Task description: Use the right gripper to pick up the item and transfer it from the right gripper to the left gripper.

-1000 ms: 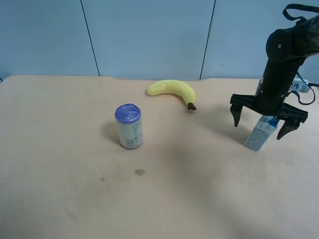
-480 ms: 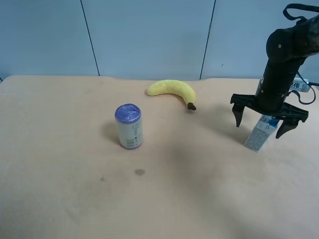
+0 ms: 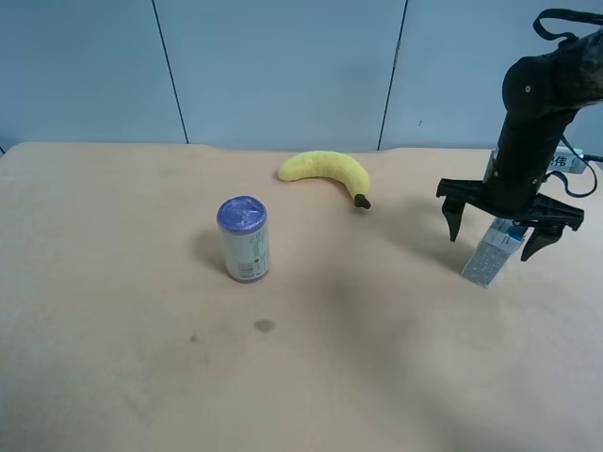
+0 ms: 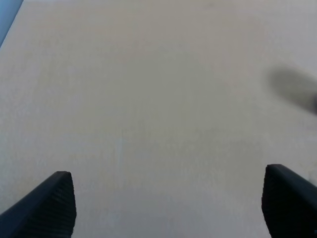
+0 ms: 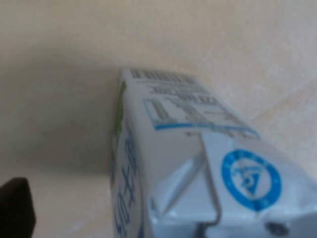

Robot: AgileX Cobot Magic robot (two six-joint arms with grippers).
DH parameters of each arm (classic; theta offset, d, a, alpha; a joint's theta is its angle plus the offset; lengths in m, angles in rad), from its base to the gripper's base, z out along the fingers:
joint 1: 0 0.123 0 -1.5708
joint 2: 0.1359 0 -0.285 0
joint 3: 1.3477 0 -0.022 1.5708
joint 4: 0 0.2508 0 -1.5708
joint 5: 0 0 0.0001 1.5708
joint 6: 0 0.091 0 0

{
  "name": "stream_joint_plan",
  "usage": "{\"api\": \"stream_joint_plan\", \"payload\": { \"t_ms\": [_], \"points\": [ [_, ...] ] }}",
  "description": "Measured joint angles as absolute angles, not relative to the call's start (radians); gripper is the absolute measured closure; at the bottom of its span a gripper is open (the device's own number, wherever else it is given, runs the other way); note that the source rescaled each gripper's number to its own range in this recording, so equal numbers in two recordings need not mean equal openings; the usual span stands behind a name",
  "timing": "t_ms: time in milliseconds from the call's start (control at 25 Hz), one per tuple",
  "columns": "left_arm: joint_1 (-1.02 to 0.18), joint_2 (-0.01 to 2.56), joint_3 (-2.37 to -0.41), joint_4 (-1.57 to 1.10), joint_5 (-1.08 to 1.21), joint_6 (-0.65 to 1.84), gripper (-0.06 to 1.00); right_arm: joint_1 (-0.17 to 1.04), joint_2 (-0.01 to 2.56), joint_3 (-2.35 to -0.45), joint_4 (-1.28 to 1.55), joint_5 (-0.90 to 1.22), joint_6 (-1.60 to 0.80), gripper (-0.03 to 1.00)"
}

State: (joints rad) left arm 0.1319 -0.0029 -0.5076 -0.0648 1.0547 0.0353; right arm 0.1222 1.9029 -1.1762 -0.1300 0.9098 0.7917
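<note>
The item, a small white gable-top milk carton (image 3: 488,256) with blue print, stands on the tan table (image 3: 358,358) at the exterior high view's right. My right gripper (image 3: 494,232) hangs straight down over it, one finger on each side of the carton's top and a gap still showing on both sides. The right wrist view is filled by the carton (image 5: 188,163) from close up, with one black fingertip (image 5: 15,208) beside it. My left gripper (image 4: 168,208) stands open over bare table, nothing between its fingers; it is out of the exterior high view.
A purple-lidded can (image 3: 244,238) stands upright left of the table's middle. A yellow banana (image 3: 326,173) lies toward the back, left of the right arm. Grey-blue wall panels (image 3: 283,66) rise behind the table's far edge.
The right gripper's fingers have drawn a little closer together around the carton. The carton, can and banana have not moved.
</note>
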Motion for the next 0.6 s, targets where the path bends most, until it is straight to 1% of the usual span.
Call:
{"api": "stream_joint_plan", "payload": {
  "t_ms": [80,200,280,400,560,600],
  "points": [
    [0.132,-0.003,-0.508,-0.065,1.055,0.035,-0.06,0.122,1.910,-1.176,-0.125,0.910,0.792,0.33],
    [0.132,-0.003,-0.508,-0.065,1.055,0.035,-0.06,0.122,1.911,-1.176,-0.119,0.911,0.792,0.55],
    [0.132,-0.003,-0.508,-0.065,1.055,0.035,-0.06,0.122,1.911,-1.176,-0.119,0.912,0.792,0.64],
    [0.132,-0.003,-0.508,-0.065,1.055,0.035,-0.06,0.122,1.911,-1.176,-0.119,0.912,0.792,0.73],
    [0.132,-0.003,-0.508,-0.065,1.055,0.035,-0.06,0.122,1.911,-1.176,-0.119,0.910,0.792,0.93],
    [0.132,-0.003,-0.508,-0.065,1.055,0.035,-0.06,0.122,1.911,-1.176,-0.119,0.907,0.792,0.95]
  ]
}}
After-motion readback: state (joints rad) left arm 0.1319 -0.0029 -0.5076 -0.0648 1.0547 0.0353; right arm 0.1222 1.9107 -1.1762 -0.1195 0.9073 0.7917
